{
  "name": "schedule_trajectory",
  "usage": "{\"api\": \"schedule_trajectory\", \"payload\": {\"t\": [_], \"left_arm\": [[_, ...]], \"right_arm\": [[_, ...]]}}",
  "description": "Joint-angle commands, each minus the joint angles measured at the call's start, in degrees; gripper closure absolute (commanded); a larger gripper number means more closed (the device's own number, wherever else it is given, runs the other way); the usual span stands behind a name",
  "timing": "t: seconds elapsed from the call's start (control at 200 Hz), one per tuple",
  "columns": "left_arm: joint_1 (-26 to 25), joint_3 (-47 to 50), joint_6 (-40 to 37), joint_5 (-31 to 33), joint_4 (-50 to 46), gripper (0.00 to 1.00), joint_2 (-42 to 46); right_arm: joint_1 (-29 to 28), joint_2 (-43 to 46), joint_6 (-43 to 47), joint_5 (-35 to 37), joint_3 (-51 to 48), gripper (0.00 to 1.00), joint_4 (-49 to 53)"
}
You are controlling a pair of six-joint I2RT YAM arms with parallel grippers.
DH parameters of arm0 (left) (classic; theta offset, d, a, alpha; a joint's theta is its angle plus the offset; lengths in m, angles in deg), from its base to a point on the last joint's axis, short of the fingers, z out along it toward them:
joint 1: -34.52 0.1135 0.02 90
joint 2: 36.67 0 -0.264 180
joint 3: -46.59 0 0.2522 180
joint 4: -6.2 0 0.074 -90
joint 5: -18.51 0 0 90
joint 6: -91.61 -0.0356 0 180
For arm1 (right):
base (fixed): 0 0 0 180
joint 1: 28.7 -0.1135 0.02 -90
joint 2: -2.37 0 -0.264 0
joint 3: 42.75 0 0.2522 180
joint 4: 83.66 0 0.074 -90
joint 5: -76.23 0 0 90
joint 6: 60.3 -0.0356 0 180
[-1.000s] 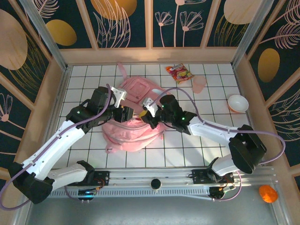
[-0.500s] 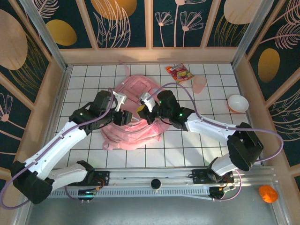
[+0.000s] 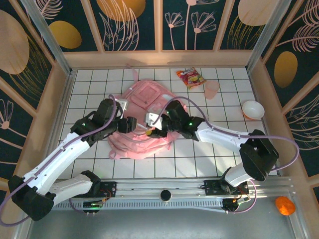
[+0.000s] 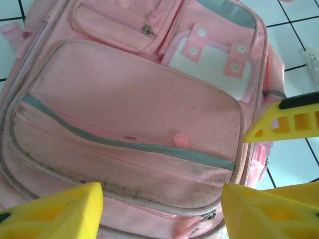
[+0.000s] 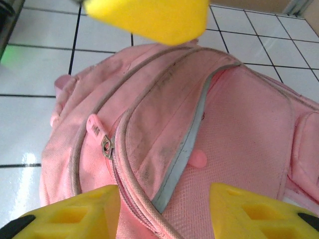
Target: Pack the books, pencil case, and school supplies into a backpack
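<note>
Backpack [image 3: 149,97] lies front-up on the white tiled counter [image 3: 199,154], centre of the top view, with both arms reaching in over its lower half.

Left hand [image 3: 130,124]: in its own wrist view the left hand [image 4: 162,191] is part open. Its yellow fingers [image 4: 55,214] sit at the bottom corners of the frame, and the lower front pocket of the backpack [image 4: 134,99] shows between them. It grips nothing.

Right hand [image 3: 152,130]: in its own wrist view the right hand [image 5: 164,191] is also part open and empty, hovering over the side seam of the backpack [image 5: 239,129]. A zip slider [image 5: 106,145] with a pink pull sits at centre left of that frame. Cannot tell whether the zip is run fully closed.

Loose on the counter, upper right of the top view and well apart from the bag:
- a red-orange snack packet [image 3: 190,77]
- a pink cup [image 3: 213,88]
- a white bowl [image 3: 252,109]

None of these is for packing.

The fabric hides what is inside the bag.

Judgement: packing looks late-stage. Nothing meant for the bag lies loose, and neither hand carries anything. What seems left is checking or finishing the zip and settling the bag.
</note>
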State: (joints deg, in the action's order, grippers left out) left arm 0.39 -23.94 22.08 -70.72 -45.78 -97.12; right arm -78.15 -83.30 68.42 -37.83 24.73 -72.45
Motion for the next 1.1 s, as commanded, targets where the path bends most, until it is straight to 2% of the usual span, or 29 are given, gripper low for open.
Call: {"api": "schedule_trajectory", "payload": {"t": [0.0, 0.225, 0.335, 0.395, 0.48, 0.515, 0.646, 0.781, 0.986, 1.096], "left_arm": [[-0.10, 0.70, 2.20, 0.57, 1.25, 0.36, 1.11], [-0.12, 2.76, 3.74, -0.68, 2.28, 0.37, 1.47], [-0.09, 3.43, 3.71, -1.65, 2.89, 0.37, 1.81], [-0.07, 4.04, 2.99, -2.57, 3.53, 0.37, 2.23], [-0.08, 4.95, -0.55, -4.66, 4.64, 0.38, 3.24], [-0.07, 5.34, -1.42, -5.47, 5.19, 0.37, 4.01], [-0.12, 6.55, -3.54, -11.68, 8.22, 0.38, 5.40], [-0.06, 6.44, -1.89, -13.67, 7.22, 0.42, 2.71], [-0.10, 5.37, 0.15, -9.76, 3.80, 0.46, 0.00], [-0.18, 5.79, 0.79, -10.20, 4.04, 0.48, -0.20]], "right_arm": [[-1.25, -1.88, 6.50, 1.19, -0.12, 0.49, -1.00], [-1.69, -4.45, 7.87, 2.08, -0.40, 0.47, -2.62], [-1.75, -5.05, 7.44, 3.88, -0.88, 0.51, -5.13], [-1.62, -5.03, 7.64, 4.75, -1.29, 0.63, -6.30], [-0.82, -4.37, 7.06, 3.45, -0.74, 0.91, -5.76], [-0.25, -3.92, 6.30, 1.67, -0.31, 1.00, -5.37], [1.23, -2.26, 3.49, -3.34, 0.42, 1.00, -5.13], [1.74, -1.59, 1.63, -4.44, 0.81, 1.00, -5.45], [4.03, -1.60, -2.11, -6.28, 1.73, 1.00, -6.42], [4.97, -1.64, -3.33, -7.36, 2.49, 1.00, -6.50]]}}
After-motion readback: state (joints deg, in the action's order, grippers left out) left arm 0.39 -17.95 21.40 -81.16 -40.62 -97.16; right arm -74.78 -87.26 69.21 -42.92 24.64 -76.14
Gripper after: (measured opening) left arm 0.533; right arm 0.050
